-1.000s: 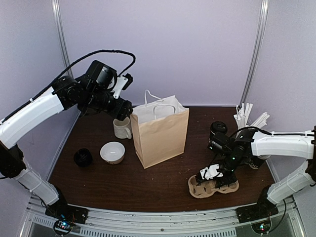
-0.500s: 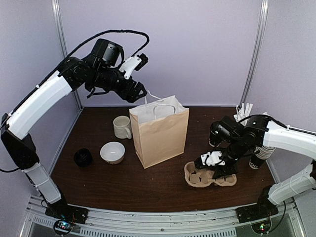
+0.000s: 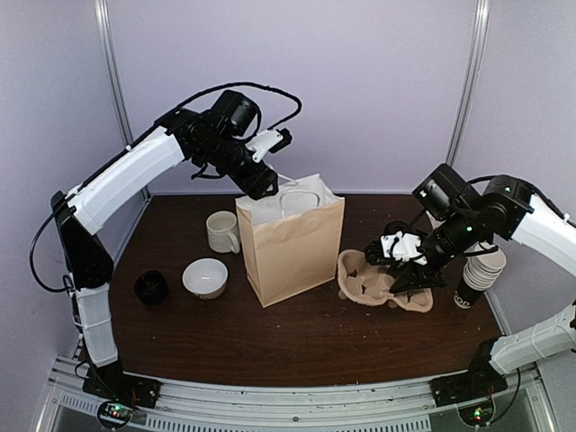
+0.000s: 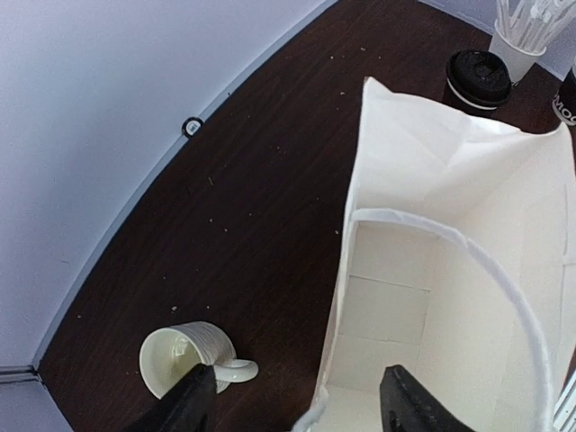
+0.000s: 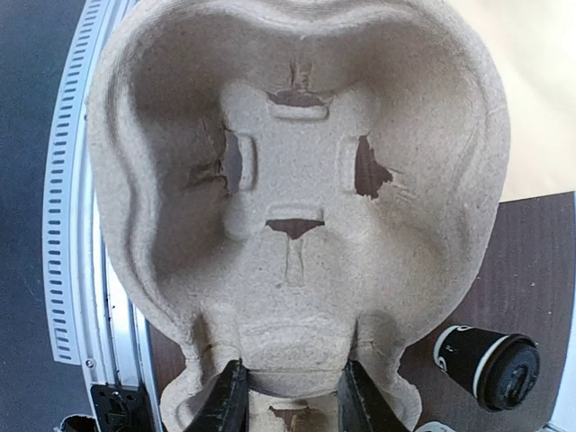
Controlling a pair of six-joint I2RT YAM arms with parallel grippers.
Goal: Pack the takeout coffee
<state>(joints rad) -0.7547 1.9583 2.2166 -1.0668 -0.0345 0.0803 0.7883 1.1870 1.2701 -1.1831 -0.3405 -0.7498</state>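
Observation:
The takeout coffee (image 4: 478, 77), a black cup with a black dome lid, stands on the table to the right of the bag. It also shows in the right wrist view (image 5: 491, 365); in the top view my right arm mostly hides it. The open paper bag (image 3: 292, 238) stands mid-table, its white inside (image 4: 423, 297) empty. My left gripper (image 3: 268, 184) hovers open over the bag's top left edge, fingers either side of its wall (image 4: 301, 409). My right gripper (image 3: 402, 261) is shut on a pulp cup carrier (image 3: 382, 286), pinching its centre ridge (image 5: 292, 396) and holding it tilted above the table right of the bag.
A cream mug (image 3: 222, 232) stands left of the bag, with a white bowl (image 3: 205, 277) and a small black round object (image 3: 151, 287) nearer the front left. A stack of white-rimmed cups (image 3: 477, 270) stands at the far right. A white cup of stirrers (image 4: 520, 34) stands just right of the coffee.
My left arm swung right from above the mug to over the bag's mouth. My right gripper lifted the carrier off the table and carried it back toward the bag.

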